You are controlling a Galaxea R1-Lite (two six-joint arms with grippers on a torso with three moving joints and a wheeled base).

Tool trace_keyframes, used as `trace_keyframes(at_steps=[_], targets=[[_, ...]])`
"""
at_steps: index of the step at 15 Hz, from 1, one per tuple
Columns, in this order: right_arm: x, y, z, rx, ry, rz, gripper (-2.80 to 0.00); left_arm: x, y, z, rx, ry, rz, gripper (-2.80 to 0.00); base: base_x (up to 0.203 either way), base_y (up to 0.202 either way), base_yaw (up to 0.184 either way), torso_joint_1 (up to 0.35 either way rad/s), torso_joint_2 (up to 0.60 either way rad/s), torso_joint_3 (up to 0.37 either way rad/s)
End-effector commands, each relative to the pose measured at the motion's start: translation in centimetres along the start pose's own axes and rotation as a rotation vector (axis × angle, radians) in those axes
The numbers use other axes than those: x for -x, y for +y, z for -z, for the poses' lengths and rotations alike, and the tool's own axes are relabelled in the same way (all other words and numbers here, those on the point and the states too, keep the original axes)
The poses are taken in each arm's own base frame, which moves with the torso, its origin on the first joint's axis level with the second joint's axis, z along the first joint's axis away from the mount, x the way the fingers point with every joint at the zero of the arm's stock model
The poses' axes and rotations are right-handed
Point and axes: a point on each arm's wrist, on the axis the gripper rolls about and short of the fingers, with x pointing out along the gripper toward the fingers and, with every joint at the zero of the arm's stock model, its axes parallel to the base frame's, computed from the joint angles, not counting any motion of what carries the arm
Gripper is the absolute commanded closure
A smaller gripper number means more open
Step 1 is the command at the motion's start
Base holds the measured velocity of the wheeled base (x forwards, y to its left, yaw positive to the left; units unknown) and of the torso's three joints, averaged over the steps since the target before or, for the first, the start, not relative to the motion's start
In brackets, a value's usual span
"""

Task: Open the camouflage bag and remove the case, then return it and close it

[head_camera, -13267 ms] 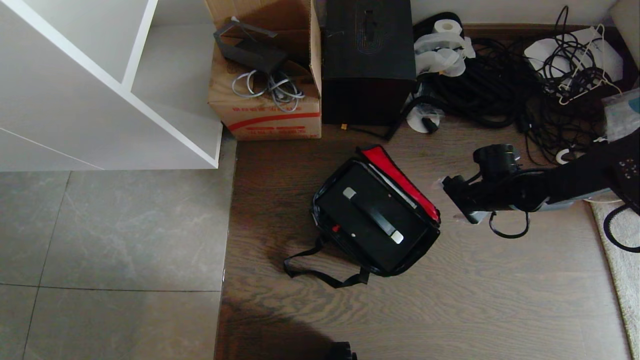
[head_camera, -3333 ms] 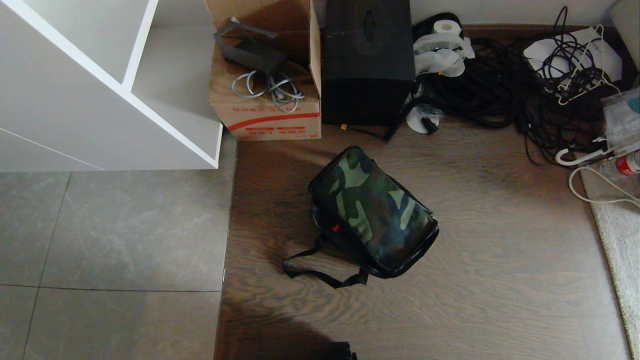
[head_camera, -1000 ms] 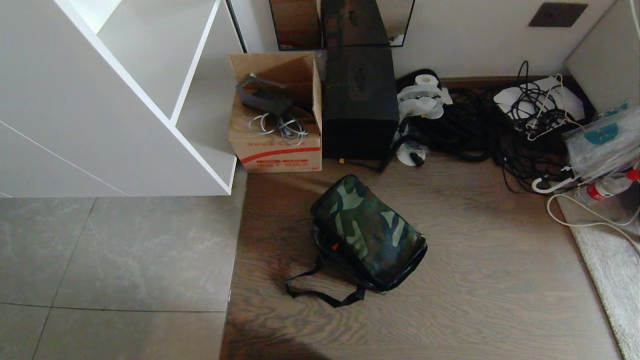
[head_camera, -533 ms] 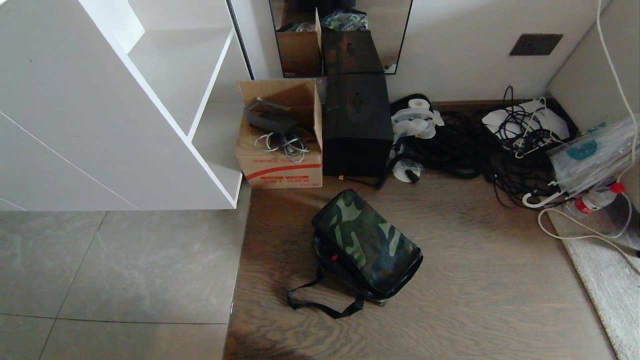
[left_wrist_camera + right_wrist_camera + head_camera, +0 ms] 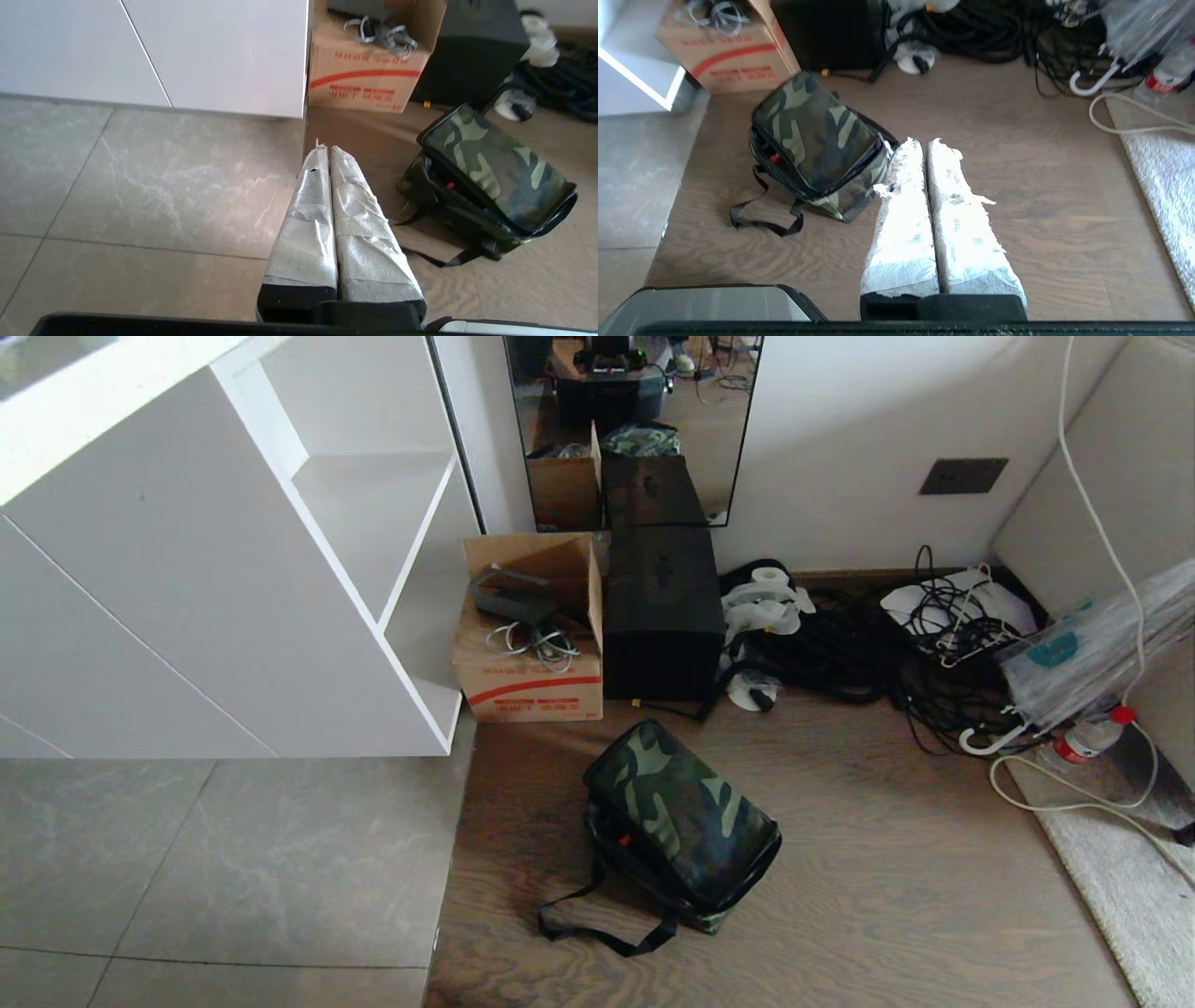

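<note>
With lid down and zipper edge apparently shut, camouflage bag [image 5: 681, 821] lies on wooden floor [image 5: 887, 896], before cardboard box [image 5: 530, 653]; case unseen, presumably inside. Looks finished. Left gripper [image 5: 329, 151], right gripper [image 5: 924, 144] closed, empty, clear of bag.

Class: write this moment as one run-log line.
camouflage bag: closed, on wood floor | left gripper: shut, empty | right gripper: shut, empty
</note>
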Motion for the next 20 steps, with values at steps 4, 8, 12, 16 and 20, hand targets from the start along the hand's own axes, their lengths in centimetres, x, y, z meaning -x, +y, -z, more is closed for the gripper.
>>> trace_keyframes(at_steps=[4,8,12,16,20], targets=[[-0.03,0.00,0.03,0.000,0.003,-0.001,0.00,-0.06,0.01,0.25,0.000,0.009,-0.001,0.00,0.000,0.000,0.000,0.002,0.00,0.205],[-0.03,0.00,0.03,0.000,0.003,-0.001,0.00,-0.06,0.01,0.25,0.000,0.009,-0.001,0.00,0.000,0.000,0.000,0.001,0.00,0.202],[-0.03,0.00,0.03,0.000,0.003,0.001,0.00,-0.05,0.01,0.21,0.000,0.007,-0.001,0.00,0.000,0.000,0.000,0.005,0.00,0.204],[-0.03,0.00,0.03,0.000,0.003,-0.001,0.00,-0.06,0.01,0.22,0.001,0.008,0.000,0.00,0.000,0.000,0.000,0.004,0.00,0.202],[-0.03,0.00,0.03,0.000,0.003,-0.001,0.00,-0.06,0.01,0.23,0.000,0.008,0.000,0.00,0.000,0.000,0.000,0.003,0.00,0.205]])
